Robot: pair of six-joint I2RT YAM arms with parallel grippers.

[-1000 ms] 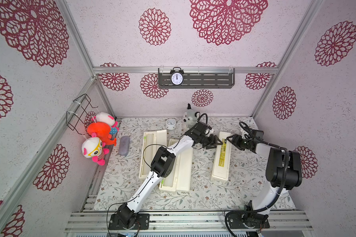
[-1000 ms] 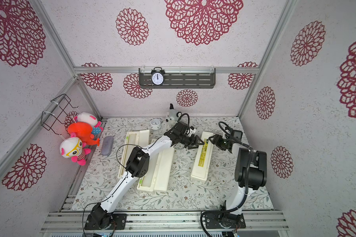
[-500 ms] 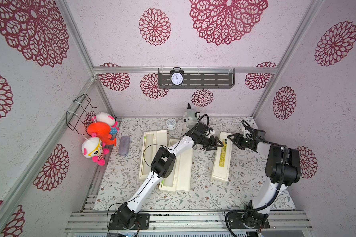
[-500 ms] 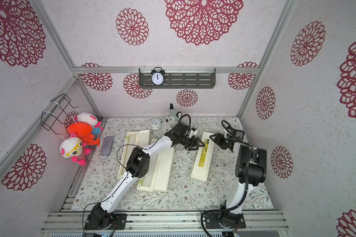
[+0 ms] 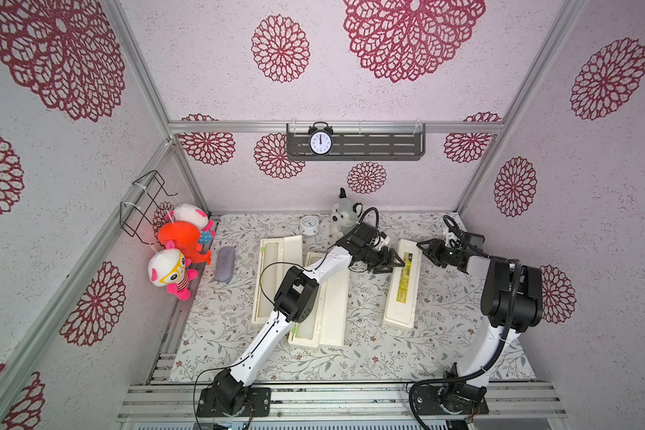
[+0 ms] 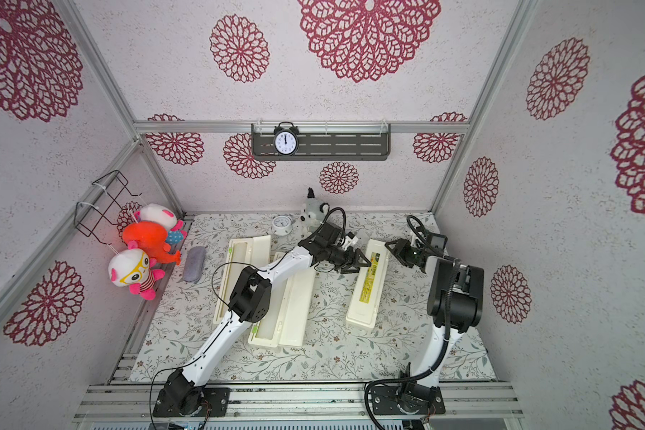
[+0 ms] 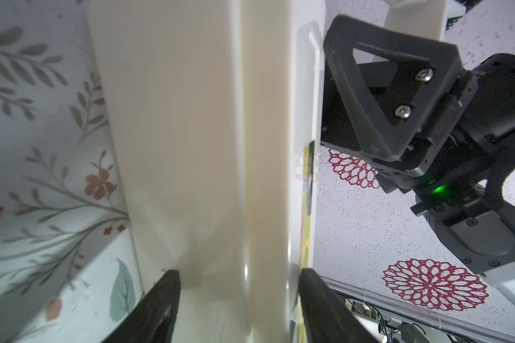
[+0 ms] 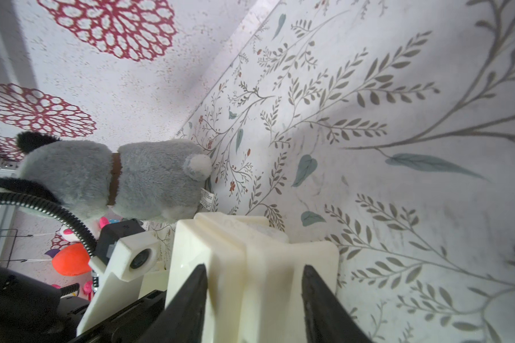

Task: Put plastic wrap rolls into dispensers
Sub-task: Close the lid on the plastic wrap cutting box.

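Three cream dispensers lie on the floral table. Two are open: one (image 5: 276, 275) at the left, one (image 5: 332, 309) partly under my left arm. Their troughs hold pale shapes I cannot make out, and no plastic wrap roll shows loose. The third dispenser (image 5: 401, 298) (image 6: 365, 298) is closed, yellow label up. My left gripper (image 5: 398, 261) (image 7: 238, 273) straddles its left long edge, one finger on the lid, one on the base wall. My right gripper (image 5: 421, 246) (image 8: 253, 268) is at its far right end, fingers apart over the cream end (image 8: 250, 243); contact is unclear.
A grey fuzzy pouch (image 5: 225, 264) lies left of the dispensers. A small white clock (image 5: 308, 225) and a grey plush animal (image 5: 345, 214) stand by the back wall. Plush toys (image 5: 176, 253) and a wire basket (image 5: 142, 204) hang on the left wall.
My right gripper has crept right and back, slightly away from the closed dispenser, and its fingers have narrowed a little. The left gripper has stayed at the dispenser's edge.
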